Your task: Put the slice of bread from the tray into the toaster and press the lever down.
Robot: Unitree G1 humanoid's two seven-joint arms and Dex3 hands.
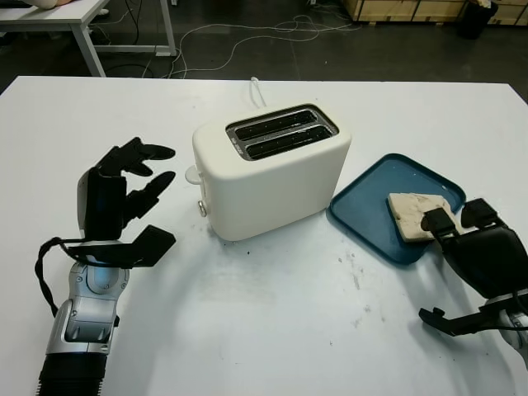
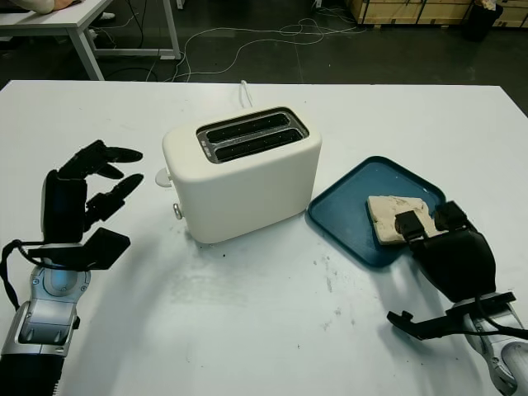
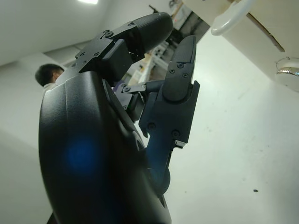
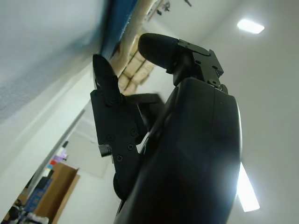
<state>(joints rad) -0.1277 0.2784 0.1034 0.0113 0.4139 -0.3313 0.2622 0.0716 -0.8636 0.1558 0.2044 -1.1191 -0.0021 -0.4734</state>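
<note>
The slice of bread lies flat in the blue tray on the white counter, just right of the cream toaster, whose two slots stand empty. The right robot hand reaches over the tray's near edge, fingertips touching the bread, not yet closed around it. The left robot hand hovers open, left of the toaster.

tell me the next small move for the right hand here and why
Probably close the right hand on the bread slice. Its fingertips already reach over the slice's near edge on the blue tray, without a clear grip, and the toaster slots are empty. The left hand is open beside the toaster.
</note>
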